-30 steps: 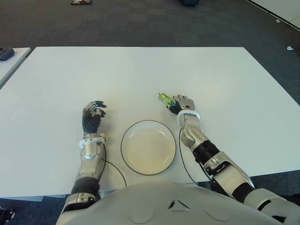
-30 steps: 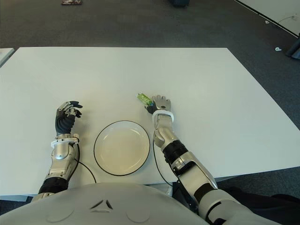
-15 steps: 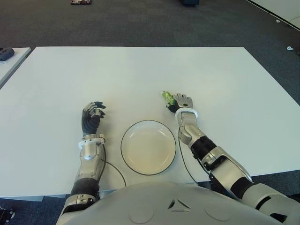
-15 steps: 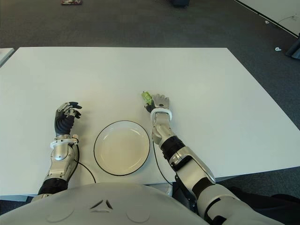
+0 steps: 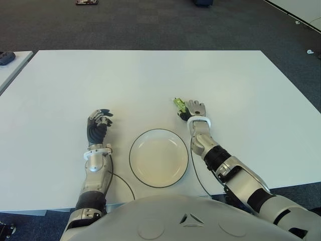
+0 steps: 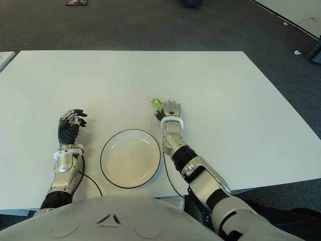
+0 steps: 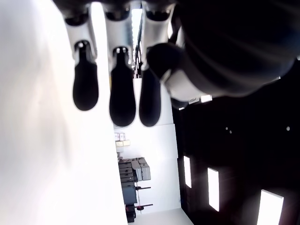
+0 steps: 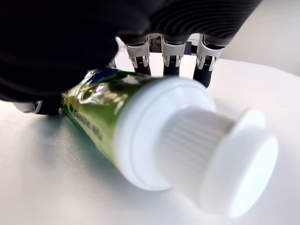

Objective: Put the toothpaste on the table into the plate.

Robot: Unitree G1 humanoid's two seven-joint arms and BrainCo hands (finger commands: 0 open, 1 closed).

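- White rectangular table (image 5: 150, 75) fills your view, carpet beyond it.
- Your round white plate with a dark rim (image 5: 159, 157) sits between both arms.
- Your left hand (image 5: 98, 125), curled and holding nothing, shows left of the plate.
- Your right hand (image 5: 193, 110) rests open at the green toothpaste tube with a white cap (image 8: 154, 136), which lies on the table beyond the plate.

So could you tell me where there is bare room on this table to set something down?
The table's far half and right side are bare. The plate is empty too. It is crowded only near the front: left robot hand left of the plate, right robot hand on the toothpaste beyond its right rim.
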